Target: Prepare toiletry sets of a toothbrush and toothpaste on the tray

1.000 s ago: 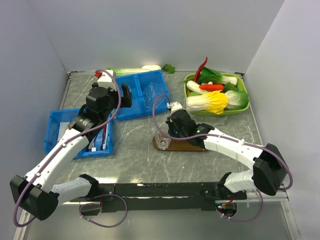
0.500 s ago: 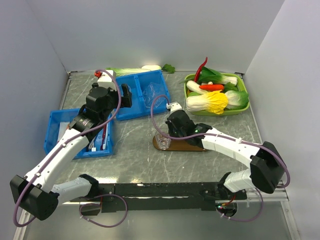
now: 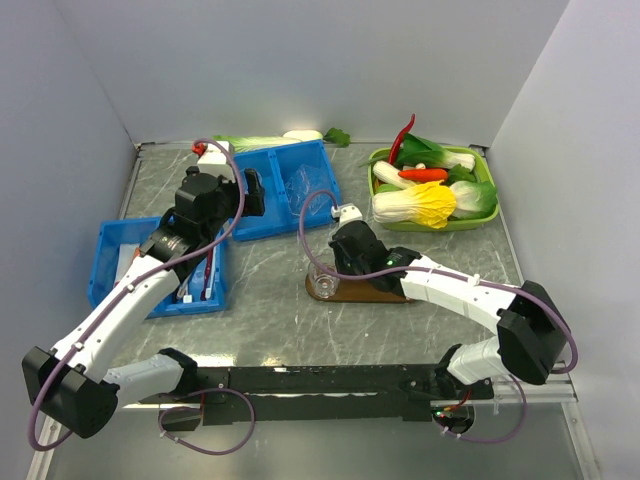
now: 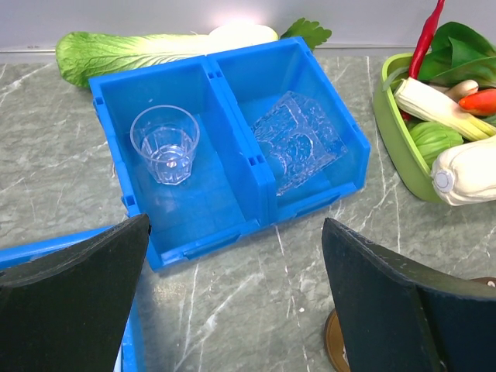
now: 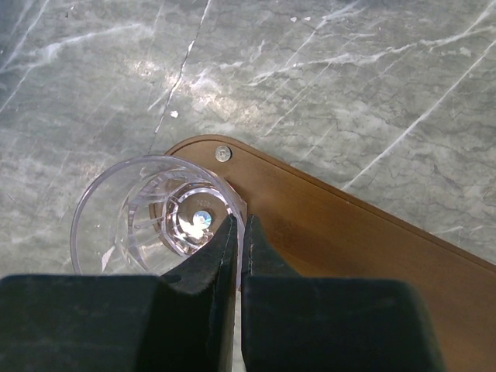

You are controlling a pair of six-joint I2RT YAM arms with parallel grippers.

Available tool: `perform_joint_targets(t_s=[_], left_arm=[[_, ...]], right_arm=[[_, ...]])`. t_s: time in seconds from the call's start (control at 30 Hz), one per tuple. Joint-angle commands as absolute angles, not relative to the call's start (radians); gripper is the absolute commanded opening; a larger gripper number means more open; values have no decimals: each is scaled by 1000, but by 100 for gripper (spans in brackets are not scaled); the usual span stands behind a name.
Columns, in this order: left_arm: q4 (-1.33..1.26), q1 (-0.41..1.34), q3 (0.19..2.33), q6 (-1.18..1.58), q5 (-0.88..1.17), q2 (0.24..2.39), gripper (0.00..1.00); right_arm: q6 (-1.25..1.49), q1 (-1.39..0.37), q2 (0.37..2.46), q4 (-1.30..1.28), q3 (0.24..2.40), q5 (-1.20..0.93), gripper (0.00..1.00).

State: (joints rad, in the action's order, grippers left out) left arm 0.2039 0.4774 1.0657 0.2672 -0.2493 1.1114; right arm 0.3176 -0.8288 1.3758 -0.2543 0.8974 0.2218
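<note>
- Right gripper (image 5: 239, 226): the fingers are drawn almost together and clamped on the rim of the clear cup (image 5: 147, 221). One finger is inside the wall and the other outside it.
- The clear cup stands upright. Most of it lies to the left of the right fingers, and its base is on the rounded end of the tray (image 5: 349, 232).
- The tray lies flat on the grey marbled table (image 5: 372, 70). It runs from beneath the right fingers away to their right, and its surface there is bare.
- Left gripper (image 4: 234, 232): the fingers are spread wide, grip nothing and hang above the table.
- A blue double bin (image 4: 147, 71) sits ahead of the left fingers, in line with the gap between them.
- A second cup (image 4: 165, 144) stands upright in the compartment on the left finger's side.
- A crumpled clear plastic item (image 4: 298, 143) lies in the compartment on the right finger's side. What it is cannot be determined.
- A leafy cabbage (image 4: 132, 48) lies on the table beyond the bin.
- A green vegetable tray (image 4: 399, 143) sits ahead of the right finger, a narrow gap away from the bin.
</note>
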Motion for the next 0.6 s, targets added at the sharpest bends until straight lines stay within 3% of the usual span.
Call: perform_joint_targets(t_s=[0.0, 0.37, 0.57], left_arm=[[181, 482, 1083, 273, -235, 1112, 96], [186, 482, 1085, 275, -235, 1115, 96], [186, 482, 1086, 275, -236, 1117, 96]], right_arm=[[334, -836, 1393, -218, 937, 265, 0], [330, -838, 1399, -232, 946, 276, 0], [331, -838, 1397, -236, 951, 268, 17]])
